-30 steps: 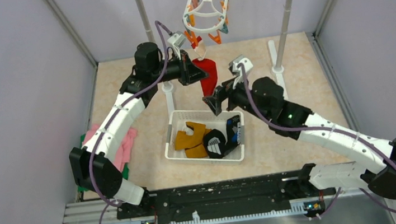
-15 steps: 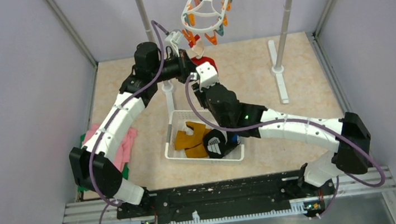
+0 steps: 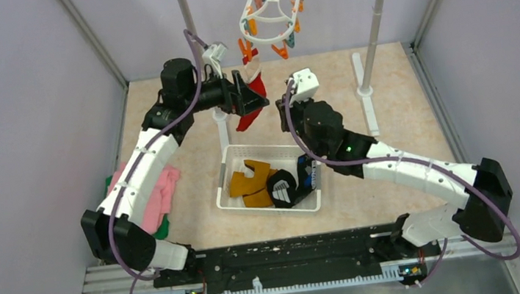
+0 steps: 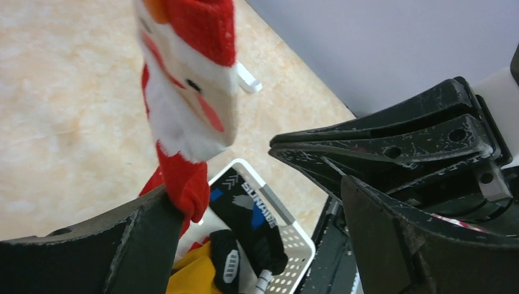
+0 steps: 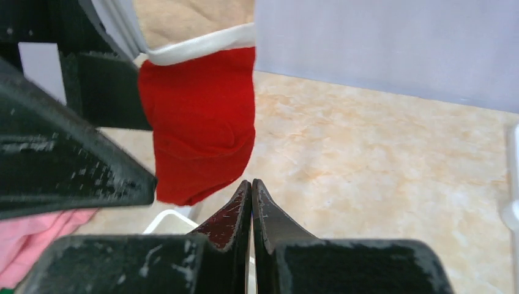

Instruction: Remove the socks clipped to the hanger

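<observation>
The white ring hanger (image 3: 270, 5) with orange and teal clips hangs from the rack's top bar. One red-and-white Santa sock (image 3: 251, 97) (image 4: 190, 79) (image 5: 202, 128) dangles from an orange clip. My left gripper (image 3: 249, 93) (image 4: 257, 196) is open around the sock's lower part, and the red toe brushes its left finger (image 4: 141, 245). My right gripper (image 3: 284, 107) (image 5: 251, 184) is shut with nothing in it, just right of the sock and below it. Mustard socks (image 3: 250, 181) and black socks (image 3: 287, 186) (image 4: 251, 220) lie in the basket.
A white mesh basket (image 3: 232, 154) (image 4: 294, 223) stands on the table under the sock. The rack's poles (image 3: 188, 18) (image 3: 376, 23) and feet (image 3: 366, 94) stand at the back. A pink and green cloth (image 3: 162, 191) lies under the left arm.
My left gripper has opened, let go of the sock and drawn back to the left. My right gripper has closed on nothing and shifted right of the sock.
</observation>
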Controlling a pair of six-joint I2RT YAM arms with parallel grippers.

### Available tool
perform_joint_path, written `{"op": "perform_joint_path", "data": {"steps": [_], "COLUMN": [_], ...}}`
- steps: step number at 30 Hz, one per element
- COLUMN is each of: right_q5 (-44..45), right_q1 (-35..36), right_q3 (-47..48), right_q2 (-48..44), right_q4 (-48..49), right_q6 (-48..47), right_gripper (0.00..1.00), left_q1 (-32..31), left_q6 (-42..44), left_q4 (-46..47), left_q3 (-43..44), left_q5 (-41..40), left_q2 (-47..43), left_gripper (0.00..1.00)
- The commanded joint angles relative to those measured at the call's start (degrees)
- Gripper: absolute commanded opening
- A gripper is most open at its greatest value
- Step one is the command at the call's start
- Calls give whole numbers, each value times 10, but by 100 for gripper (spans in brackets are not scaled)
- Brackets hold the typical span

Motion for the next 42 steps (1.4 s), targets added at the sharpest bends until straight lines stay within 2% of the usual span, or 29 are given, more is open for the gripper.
{"op": "perform_joint_path", "data": {"steps": [1, 4, 7, 8, 9, 11, 14, 22, 25, 28, 32, 34, 36, 38, 40, 42], "right_q5": [-65, -102, -158, -173, -179, -200, -217, -262, -238, -195, -155, -137, -120, -102, -79, -70], "right_q1": [-1, -15, -25, -25, -25, -34, -57, -62, -61, -61, -61, -61, -61, -61, -61, -61], "right_q3": [-5, -9, -13, -14, -16, -23, -24, 4, 16, 26, 26, 28, 31, 32, 37, 44], "right_q2": [-14, -10, 1, 5, 10, 20, 45, 93, 109, 126, 137, 140, 144, 150, 156, 159], "right_q4": [16, 30, 66, 80, 88, 115, 146, 183, 182, 182, 215, 232, 248, 262, 271, 269], "right_q6": [38, 63, 68, 64, 62, 68, 92, 70, 79, 89, 95, 95, 94, 96, 101, 98], "right_gripper": [0, 0, 57, 71, 79, 87, 91, 91, 82, 69, 62, 63, 71, 70, 59, 28], "left_q1": [22, 25, 25, 25, 25, 25, 24, 24, 23, 20, 20, 20, 20, 20, 20, 19], "left_q6": [43, 13, -20, -24, -28, -44, -65, -75, -87, -95, -112, -124, -130, -131, -131, -128], "left_q4": [-23, 39, 98, 104, 112, 136, 171, 180, 187, 196, 204, 211, 214, 215, 215, 212], "left_q3": [38, 5, -17, -17, -17, -20, -24, 10, 7, -3, -15, -22, -25, -24, -22, -24], "left_q5": [-7, 55, 81, 83, 85, 94, 97, 97, 102, 101, 101, 104, 106, 108, 108, 107], "left_q2": [-26, -34, -32, -28, -24, -14, -3, 15, 15, 11, 9, 6, 4, 2, 2, -1], "left_gripper": [99, 96, 91, 90, 89, 88, 86, 85, 85, 85, 85, 85, 85, 85, 85, 85]}}
